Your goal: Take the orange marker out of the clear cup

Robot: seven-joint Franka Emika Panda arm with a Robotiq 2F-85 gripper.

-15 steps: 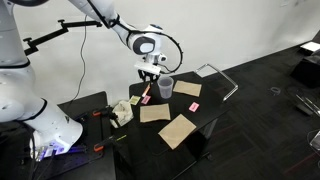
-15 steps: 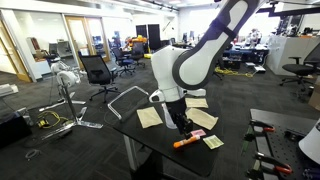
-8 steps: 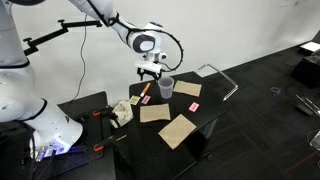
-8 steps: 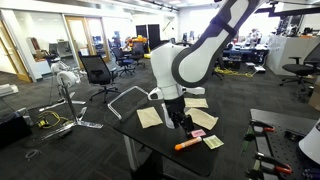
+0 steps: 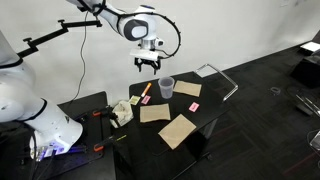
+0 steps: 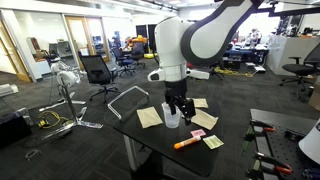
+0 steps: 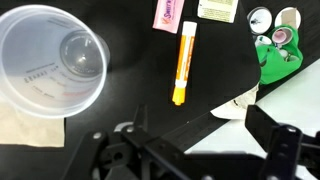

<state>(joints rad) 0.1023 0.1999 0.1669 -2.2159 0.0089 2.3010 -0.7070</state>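
Orange marker [image 7: 184,62]: slim, wht tip, flat

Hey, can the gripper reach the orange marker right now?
Probably yes: the orange marker lies flat on the table beside the clear cup, nothing on top, and the open gripper hangs above it.

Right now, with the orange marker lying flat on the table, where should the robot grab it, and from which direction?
Probably mid-barrel on the orange marker, coming straight down from above and pinching across its thin width. It lies flat on the black table, apart from the clear cup, with bare space along both long sides. The pink card crowds only its white end.
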